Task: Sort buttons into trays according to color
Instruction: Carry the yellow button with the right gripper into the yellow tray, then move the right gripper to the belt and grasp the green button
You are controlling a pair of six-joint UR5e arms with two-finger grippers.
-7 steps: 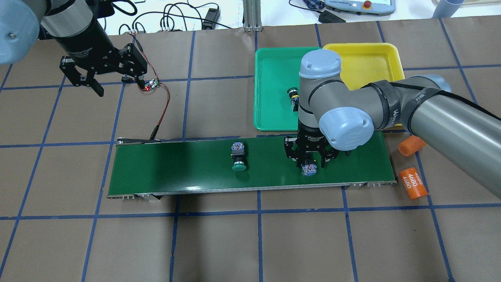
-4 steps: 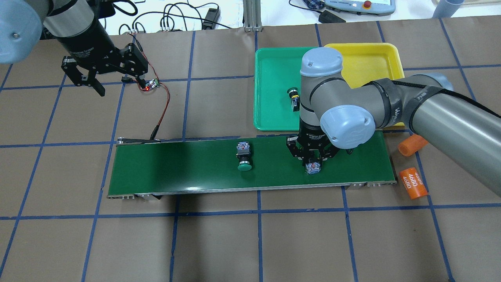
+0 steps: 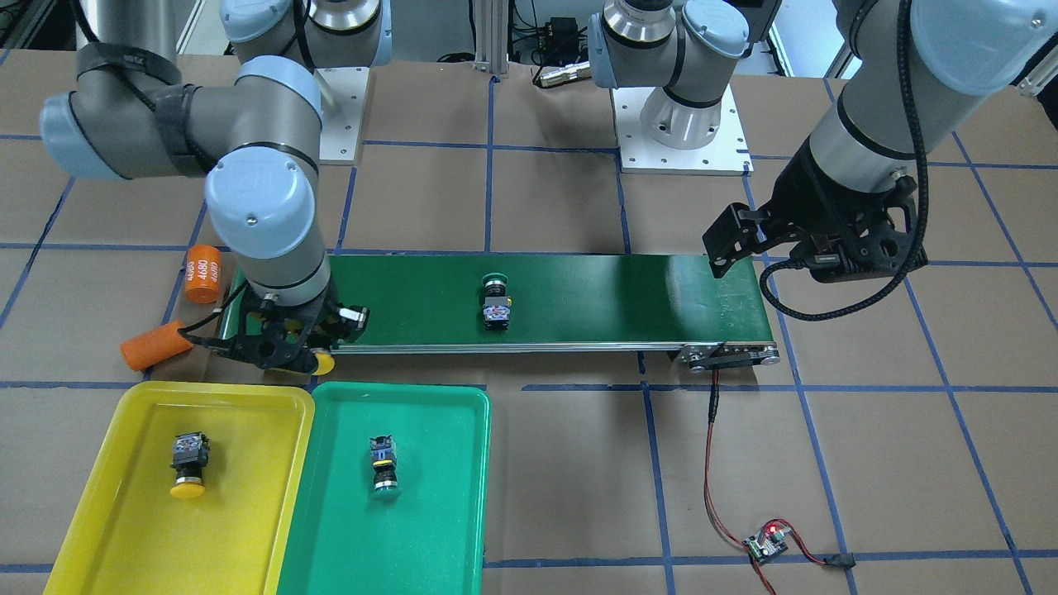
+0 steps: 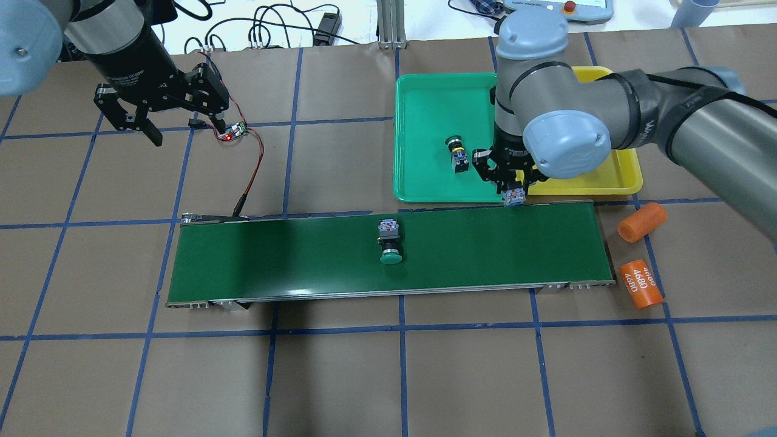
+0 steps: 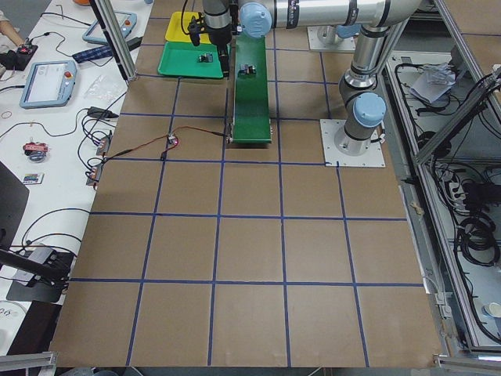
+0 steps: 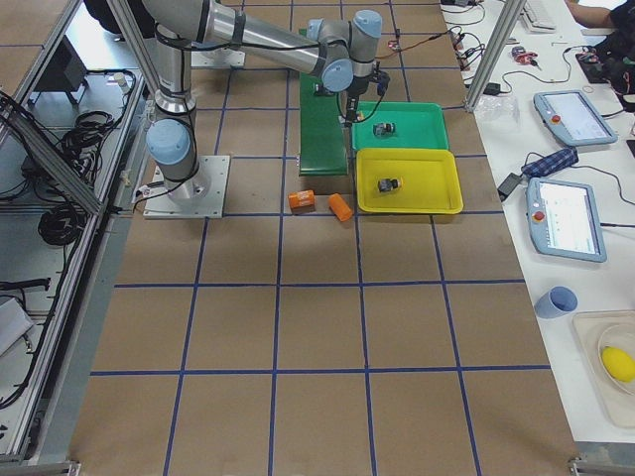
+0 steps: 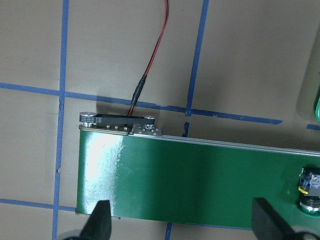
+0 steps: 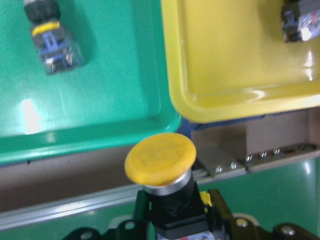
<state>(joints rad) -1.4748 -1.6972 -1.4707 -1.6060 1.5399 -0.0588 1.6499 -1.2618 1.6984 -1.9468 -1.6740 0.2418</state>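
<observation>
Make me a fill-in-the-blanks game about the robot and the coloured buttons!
The right gripper holds a blocky push-button with a round ___ cap. The dark-green conveyor belt carries a lone push-button with a ___ cap. The left gripper is ___, holding nothing.
Missing: yellow, green, open.

My right arm reaches forward, elbow bent and wrist pointing straight down; the right gripper (image 4: 511, 186) has its jaws clamped on the black body of a yellow-capped button (image 8: 160, 156). My left arm hangs above the worktop (image 4: 340, 376), the left gripper (image 4: 182, 124) spread wide.
</observation>
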